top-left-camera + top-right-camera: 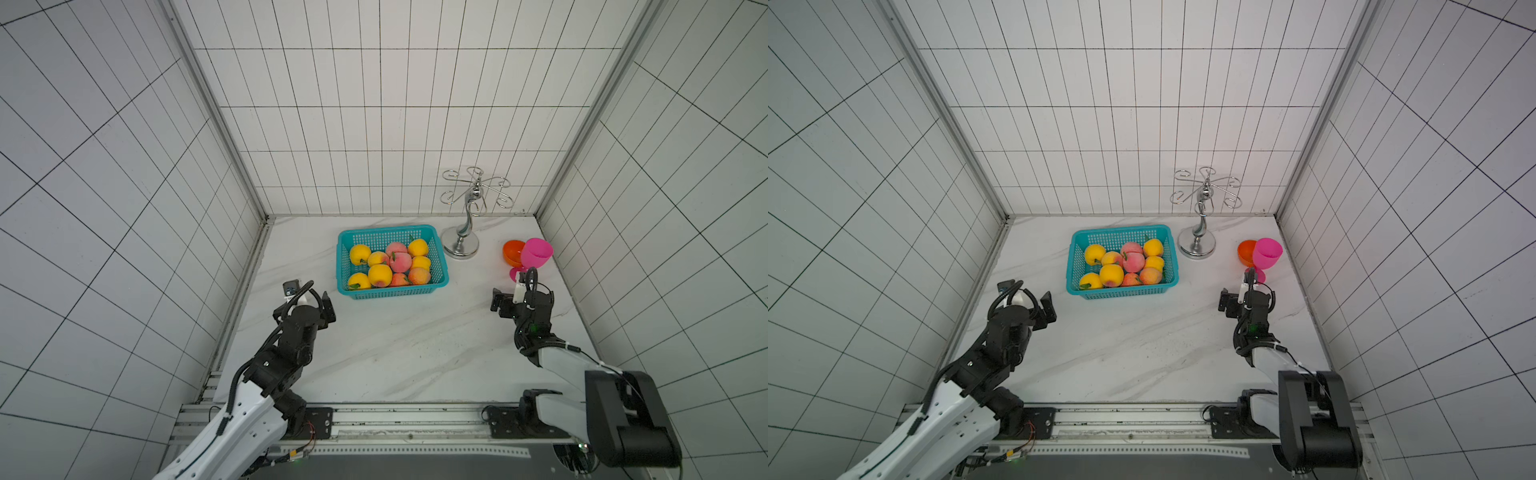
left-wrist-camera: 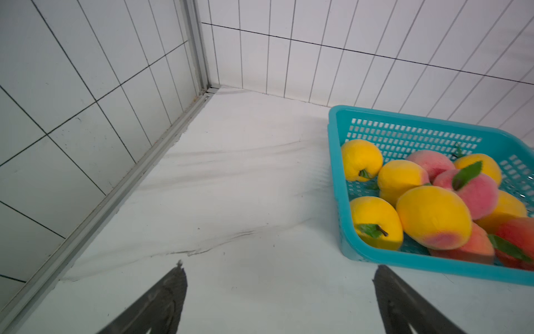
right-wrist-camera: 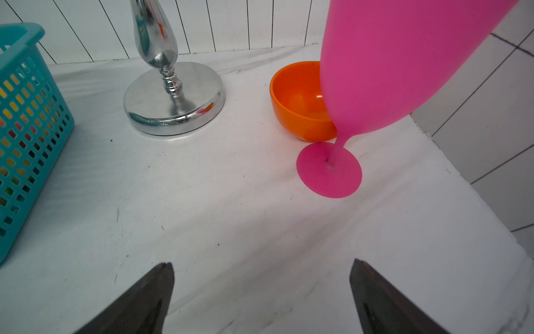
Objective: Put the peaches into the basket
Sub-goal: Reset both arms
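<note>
1. Peaches [image 1: 380, 274]: all ten I can count in a top view lie inside the basket [image 1: 386, 230], packed close, a few riding on others. None seen loose on the desk [image 1: 395, 353]. Judged: task looks done, only a check + pull-back left.
2. L gripper [image 2: 278, 271]: jaws wide, nothing btwn them, low over bare desk near the basket's near-left corner.
3. R gripper [image 3: 261, 263]: jaws wide, empty, near the pink goblet [image 1: 536, 251], well apart from the basket.
4. Doing it well: no reach into the basket. The upper fruits are round and rise about to rim height, so a nudge could roll one out. Lift first, then draw back toward the front rail.
5. Edges: basket sits near the back wall, w/ the chrome stand [image 1: 460, 247] just beside its right side. Pink goblet stands on a thin stem and prob tips easily, w/ the orange bowl [image 1: 513, 251] just beside it. R arm should steer clear.
6. Open room: wide bare desk btwn both arms, in front of the basket. Side walls are close to each arm, so there's little swing room outward.
</note>
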`<state>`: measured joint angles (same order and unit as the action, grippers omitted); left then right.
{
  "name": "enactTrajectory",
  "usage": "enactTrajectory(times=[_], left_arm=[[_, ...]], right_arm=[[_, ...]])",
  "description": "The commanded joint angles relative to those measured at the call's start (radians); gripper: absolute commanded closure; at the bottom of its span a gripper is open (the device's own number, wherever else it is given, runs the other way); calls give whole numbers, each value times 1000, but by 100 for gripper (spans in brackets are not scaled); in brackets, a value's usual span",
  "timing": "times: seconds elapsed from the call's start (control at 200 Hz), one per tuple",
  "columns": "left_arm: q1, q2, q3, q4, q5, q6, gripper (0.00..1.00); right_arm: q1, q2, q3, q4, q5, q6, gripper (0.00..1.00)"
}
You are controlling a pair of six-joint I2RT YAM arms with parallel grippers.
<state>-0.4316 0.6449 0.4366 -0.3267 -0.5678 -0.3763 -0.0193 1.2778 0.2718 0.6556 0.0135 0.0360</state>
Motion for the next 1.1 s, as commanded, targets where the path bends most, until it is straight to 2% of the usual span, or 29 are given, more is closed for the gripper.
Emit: enactTrajectory(times=[0.0, 0.115, 0.18, 0.22, 0.32, 0.455, 0.495, 0.55, 0.595, 0.635, 0.754, 0.844, 1.094], left_arm=[[110, 122, -47, 283, 47, 47, 1], [193, 275, -27, 461, 54, 131, 1], [237, 365, -45, 601, 67, 196, 1], [268, 422, -57, 675, 79, 218, 1], [334, 541, -107, 891, 128, 235, 1], [375, 717, -86, 1093, 175, 251, 1], [380, 759, -66, 1111, 202, 278, 1], [411, 812, -40, 1096, 237, 241, 1], [436, 872, -54, 1171, 292, 228, 1], [444, 930, -62, 1262, 292, 228, 1], [439, 907, 9, 1085, 327, 244, 1], [437, 921, -3, 1135, 319, 247, 1], [433, 915, 9, 1100, 318, 250, 1]], right_arm=[[-16, 132, 66, 223, -120, -42, 1], [-15, 228, 52, 328, -155, -63, 1], [-16, 249, 63, 329, -202, -80, 1], [-15, 259, 72, 326, -179, -73, 1], [-16, 259, 125, 221, -146, -55, 1], [-17, 259, 132, 207, -128, -51, 1], [-16, 260, 132, 211, -129, -51, 1], [-16, 260, 129, 220, -128, -48, 1], [-16, 258, 125, 220, -129, -48, 1], [-16, 259, 124, 224, -130, -48, 1], [-16, 259, 125, 224, -130, -47, 1], [-17, 259, 125, 223, -130, -47, 1], [-16, 259, 125, 224, -130, -47, 2]])
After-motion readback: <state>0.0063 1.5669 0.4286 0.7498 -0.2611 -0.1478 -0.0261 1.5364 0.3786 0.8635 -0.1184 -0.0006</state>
